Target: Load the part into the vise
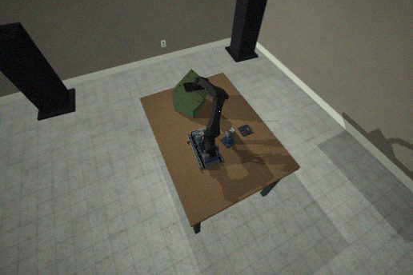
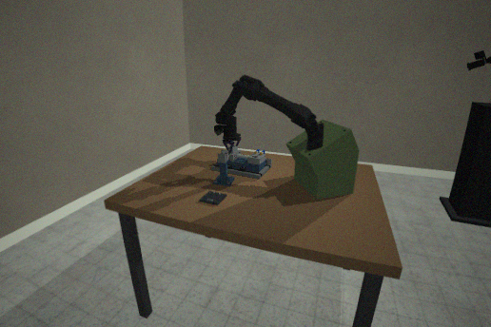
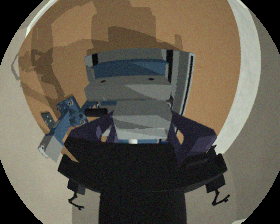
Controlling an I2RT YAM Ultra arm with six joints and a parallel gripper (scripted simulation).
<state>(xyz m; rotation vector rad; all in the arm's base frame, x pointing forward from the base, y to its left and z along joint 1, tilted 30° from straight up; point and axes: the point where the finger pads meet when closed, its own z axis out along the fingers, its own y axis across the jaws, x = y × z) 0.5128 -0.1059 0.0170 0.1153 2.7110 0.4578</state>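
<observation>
My gripper [image 3: 141,133] is shut on the part [image 3: 135,115], a light grey block held across its short sides. In the wrist view the part hangs right over the vise [image 3: 139,70], whose blue and grey body shows just beyond it. In the exterior view the gripper [image 2: 231,143] points straight down at the near end of the vise [image 2: 244,163]. In the overhead view the arm hides only the middle of the vise [image 1: 205,149]. I cannot tell whether the part touches the low bars, nor which way its slot faces. The jaws and the work stop are hidden behind the part.
The V-block [image 2: 223,177] stands just beside the vise, also in the wrist view [image 3: 60,123] at the left. The dark infeed plate [image 2: 212,198] lies bare nearer the table edge. The arm's green base [image 2: 326,159] stands behind the vise.
</observation>
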